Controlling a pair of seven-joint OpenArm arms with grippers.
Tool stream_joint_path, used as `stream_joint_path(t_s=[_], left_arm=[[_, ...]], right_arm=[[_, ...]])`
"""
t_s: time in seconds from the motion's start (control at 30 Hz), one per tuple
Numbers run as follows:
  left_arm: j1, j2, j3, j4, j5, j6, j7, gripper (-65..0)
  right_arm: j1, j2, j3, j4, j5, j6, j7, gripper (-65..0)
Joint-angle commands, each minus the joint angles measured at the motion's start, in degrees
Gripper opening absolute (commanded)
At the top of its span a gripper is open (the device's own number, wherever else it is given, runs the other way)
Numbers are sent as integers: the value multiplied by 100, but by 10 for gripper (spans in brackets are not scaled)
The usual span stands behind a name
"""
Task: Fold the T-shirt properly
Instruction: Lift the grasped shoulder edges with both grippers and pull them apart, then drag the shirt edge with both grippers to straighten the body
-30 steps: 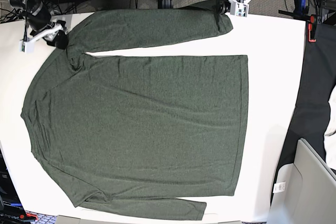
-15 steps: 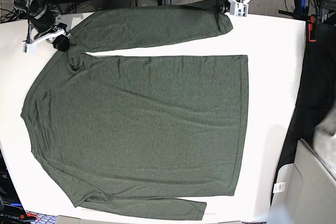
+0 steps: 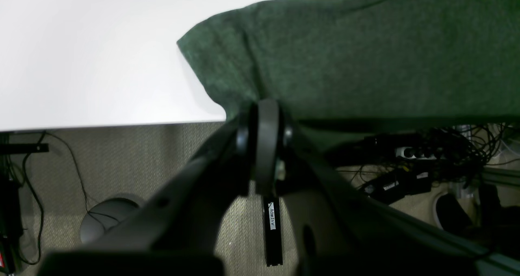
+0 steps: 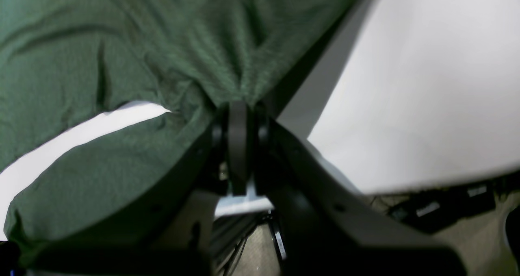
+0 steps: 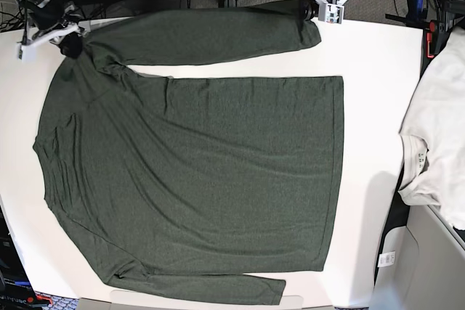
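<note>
The dark olive-green T-shirt [image 5: 196,172] lies flat on the white table [image 5: 378,107], collar to the left and hem to the right. Its upper long sleeve [image 5: 203,34] runs along the table's far edge. My left gripper [image 5: 320,18] is shut on the cuff end of that sleeve; the left wrist view shows it [image 3: 266,105] pinching the fabric [image 3: 365,56] at the table's edge. My right gripper [image 5: 70,43] is shut on the shirt at the shoulder by the far left corner; the right wrist view shows it [image 4: 239,105] clamped on bunched cloth [image 4: 122,44].
A white garment or a person in white [image 5: 439,128] reaches in at the right edge of the table. A grey bin [image 5: 429,266] stands at the lower right. Cables and a power strip [image 3: 410,152] lie on the floor beyond the far edge.
My right gripper has moved up and to the left, pulling the shoulder and sleeve with it. The white cloth has come into view at the right. The left gripper has stayed put.
</note>
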Motion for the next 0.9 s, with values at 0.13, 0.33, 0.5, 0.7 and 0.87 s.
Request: stream_joint_path(t_s=[0.13,0.33,0.5,0.7,0.87], left_arm=[[89,-12,-21,130,5,-21,-120,-650],[379,-329,-3,130,5,-12,-1008,-650],[432,-408,-21,130,5,5,-1316,-650],[238,-408,-29,130,5,5,-1333,-650],[-157,-408,-29,130,5,5,-1325,-650]], right_arm=[[-272,300,539,77,382,314,8,-641],[-535,493,759,77,813,323,8,-641],[-570,493,821,85,874,323,8,-641],[-307,449,821,85,874,332,8,-641],[106,449,803,68,830,332,16,-641]])
